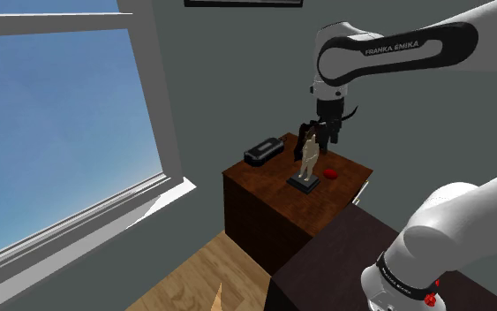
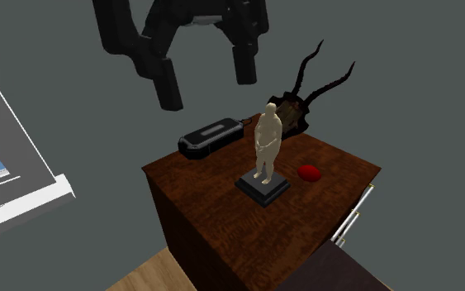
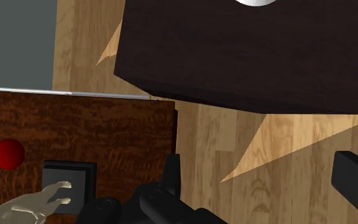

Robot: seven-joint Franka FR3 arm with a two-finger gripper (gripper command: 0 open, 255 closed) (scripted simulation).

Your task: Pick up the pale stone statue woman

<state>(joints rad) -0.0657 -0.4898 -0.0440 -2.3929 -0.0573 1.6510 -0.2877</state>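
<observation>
Arm (image 1: 396, 49) outstretched, hand (image 2: 207, 87) downward, fingers (image 2: 166, 87) apparently well apart.

The statue (image 2: 268, 142) stands on the table (image 2: 222, 223) below the claw (image 2: 207, 87), just outside its fingers. A small round object (image 2: 308, 173) lies beside the statue, farther from the claw; a flat box (image 2: 212, 136) lies on the statue's other side.

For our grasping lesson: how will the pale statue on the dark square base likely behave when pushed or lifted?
Probably rigid: the statue stands upright on its flat base. Tall and narrow, it may tip if pushed near the head. Its rounded torso could slip in the gripper.
</observation>
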